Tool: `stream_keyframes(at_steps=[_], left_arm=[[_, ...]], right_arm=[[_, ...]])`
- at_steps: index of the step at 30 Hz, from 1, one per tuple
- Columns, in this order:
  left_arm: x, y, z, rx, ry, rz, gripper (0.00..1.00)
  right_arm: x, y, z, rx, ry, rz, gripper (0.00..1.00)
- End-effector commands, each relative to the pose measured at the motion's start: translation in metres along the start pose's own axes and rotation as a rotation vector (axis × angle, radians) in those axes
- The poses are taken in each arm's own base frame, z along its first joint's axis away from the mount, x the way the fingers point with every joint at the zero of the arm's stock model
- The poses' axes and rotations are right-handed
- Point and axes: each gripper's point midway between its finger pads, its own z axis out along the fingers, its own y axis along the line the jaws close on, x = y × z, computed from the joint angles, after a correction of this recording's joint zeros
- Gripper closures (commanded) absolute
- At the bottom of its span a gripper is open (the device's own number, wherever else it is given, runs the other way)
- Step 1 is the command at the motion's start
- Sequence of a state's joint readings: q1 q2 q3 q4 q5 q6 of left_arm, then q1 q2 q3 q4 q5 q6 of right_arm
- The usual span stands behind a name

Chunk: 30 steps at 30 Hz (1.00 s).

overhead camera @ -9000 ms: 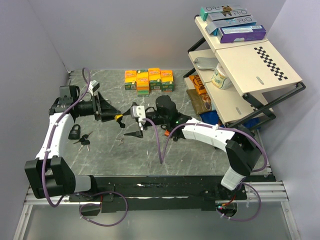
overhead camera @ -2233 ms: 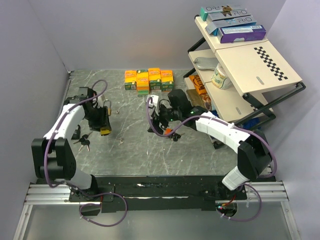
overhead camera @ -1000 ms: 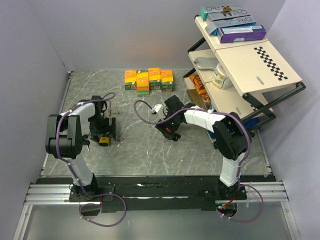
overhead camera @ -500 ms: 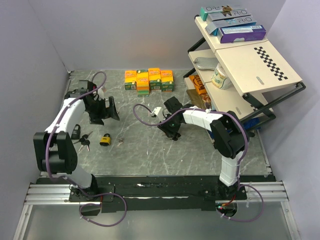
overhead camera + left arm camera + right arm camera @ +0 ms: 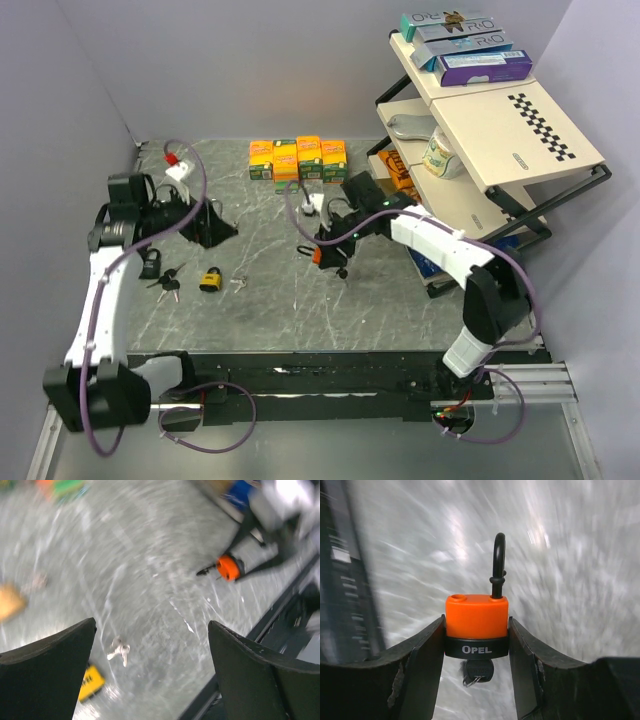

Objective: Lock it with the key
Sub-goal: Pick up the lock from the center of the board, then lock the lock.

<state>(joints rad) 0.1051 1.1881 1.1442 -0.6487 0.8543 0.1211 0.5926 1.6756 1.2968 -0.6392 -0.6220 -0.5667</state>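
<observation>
Right hand [image 5: 476, 632] grips orange padlock [image 5: 476, 614], centred (shackle [image 5: 498, 555] open).

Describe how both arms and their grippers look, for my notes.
The left arm and right arm have white links with black joints. A purple cable loops along each, the left one carrying a red-and-white plug. The left gripper and right gripper have broad, matte black fingers, the right ones scuffed.
</observation>
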Motion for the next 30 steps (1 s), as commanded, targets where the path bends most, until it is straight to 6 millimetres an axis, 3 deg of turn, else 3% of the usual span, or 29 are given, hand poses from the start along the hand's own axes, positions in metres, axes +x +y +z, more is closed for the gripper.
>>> stream_keyframes(at_steps=[1, 2, 5, 11, 16, 22, 26, 30], left_arm=[[-0.003, -0.061, -0.011, 0.284, -0.141, 0.527, 0.01], [0.006, -0.080, -0.004, 0.339, -0.119, 0.592, 0.01], [0.027, -0.109, 0.003, 0.437, -0.085, 0.750, 0.05], [0.024, -0.135, 0.020, 0.471, -0.123, 0.771, 0.19], [0.030, -0.146, 0.025, 0.501, -0.095, 0.739, 0.27], [0.038, -0.158, 0.025, 0.537, -0.085, 0.685, 0.44], [0.046, -0.161, 0.027, 0.543, -0.062, 0.668, 0.58], [0.048, -0.160, 0.030, 0.535, -0.054, 0.657, 0.63]], right_arm=[[-0.075, 0.060, -0.059, -0.204, -0.260, -0.122, 1.00], [-0.083, 0.065, -0.065, -0.217, -0.279, -0.137, 1.00], [-0.097, 0.082, -0.078, -0.249, -0.320, -0.177, 1.00], [-0.112, 0.108, -0.085, -0.245, -0.346, -0.321, 1.00], [-0.114, 0.117, -0.084, -0.236, -0.340, -0.352, 1.00], [-0.117, 0.123, -0.082, -0.228, -0.337, -0.377, 1.00], [-0.120, 0.125, -0.081, -0.225, -0.338, -0.382, 1.00], [-0.122, 0.127, -0.081, -0.224, -0.343, -0.379, 1.00]])
